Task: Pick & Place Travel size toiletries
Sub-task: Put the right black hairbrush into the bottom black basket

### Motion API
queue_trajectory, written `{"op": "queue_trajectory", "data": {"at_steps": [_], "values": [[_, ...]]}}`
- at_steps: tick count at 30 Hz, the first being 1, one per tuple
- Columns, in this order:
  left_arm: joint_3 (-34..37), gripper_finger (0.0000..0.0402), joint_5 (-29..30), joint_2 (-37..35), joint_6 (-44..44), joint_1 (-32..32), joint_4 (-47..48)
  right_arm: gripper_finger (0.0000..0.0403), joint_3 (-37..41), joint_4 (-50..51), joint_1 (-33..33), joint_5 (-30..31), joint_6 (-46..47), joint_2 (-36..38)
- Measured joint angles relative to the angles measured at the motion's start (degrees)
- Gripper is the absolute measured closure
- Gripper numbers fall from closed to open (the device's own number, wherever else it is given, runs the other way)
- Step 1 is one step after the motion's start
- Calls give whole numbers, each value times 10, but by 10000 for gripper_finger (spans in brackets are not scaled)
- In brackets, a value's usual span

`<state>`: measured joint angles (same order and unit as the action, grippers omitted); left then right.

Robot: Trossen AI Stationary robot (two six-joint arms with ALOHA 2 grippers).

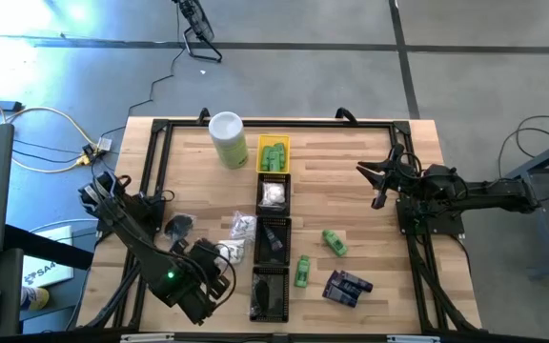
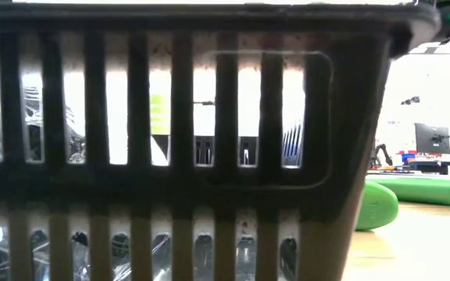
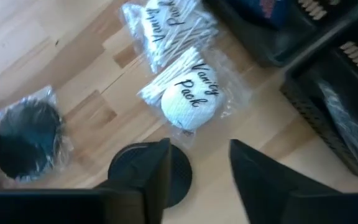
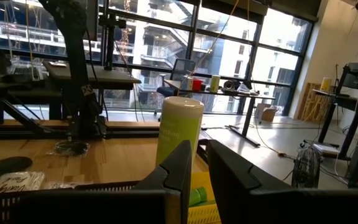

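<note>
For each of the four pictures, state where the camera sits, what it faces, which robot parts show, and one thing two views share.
High: overhead, facing down; table, both arms.
Low: table height, facing a black slotted tray; part of an arm shows.
Left wrist: on the left arm, facing vanity packs; left gripper open.
Right wrist: on the right arm, facing the room; right gripper nearly shut.
Shared: pale-green canister.

high: overhead, whole table (image 1: 370,171) | low: pressed against black tray (image 2: 209,195) | wrists: near tabletop
</note>
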<state>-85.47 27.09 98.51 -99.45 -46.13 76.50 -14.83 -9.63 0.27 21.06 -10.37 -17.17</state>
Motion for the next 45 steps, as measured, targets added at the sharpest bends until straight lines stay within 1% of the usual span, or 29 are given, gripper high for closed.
{"op": "queue_trajectory", "data": {"at_steps": [3, 5, 8, 11, 13, 15, 21, 23, 26, 30, 35, 37, 41, 45], "values": [[0, 203, -22, 10, -55, 0, 17, 357, 0, 1, 0, 0, 0, 0], [0, 183, -48, 19, -94, 0, 27, 357, 0, 1, 0, 0, 0, 0], [0, 159, -89, 32, -131, 0, 26, 357, 0, 2, 0, 0, 0, 0], [0, 144, -119, 41, -147, 0, 23, 357, 0, 2, 0, 0, 0, 0], [0, 141, -142, 47, -150, 0, 16, 357, 0, 1, 0, 0, 0, 0], [0, 140, -152, 48, -150, -3, 2, 357, 0, 2, 0, 0, 0, 0], [0, 139, -143, 48, -153, -29, 0, 357, 0, 1, 0, 0, 0, 0], [1, 139, -136, 48, -170, -45, 9, 357, 0, 2, 0, -1, 0, 0], [18, 139, -117, 48, -212, -73, -7, 357, 0, 2, 0, -2, 0, 0], [72, 139, -72, 41, -290, -114, -88, 357, 0, 0, 0, -2, 0, 0], [156, 139, -3, 32, -316, -137, -246, 357, 0, -1, 0, -2, 1, 0], [183, 139, 3, 31, -320, -136, -302, 357, 0, -1, 0, -2, 1, 0], [237, 139, 5, 32, -342, -135, -370, 357, 0, -1, 0, -2, 1, 0], [254, 139, 5, 32, -345, -135, -383, 357, 0, -1, 0, -2, 2, 0]]}}
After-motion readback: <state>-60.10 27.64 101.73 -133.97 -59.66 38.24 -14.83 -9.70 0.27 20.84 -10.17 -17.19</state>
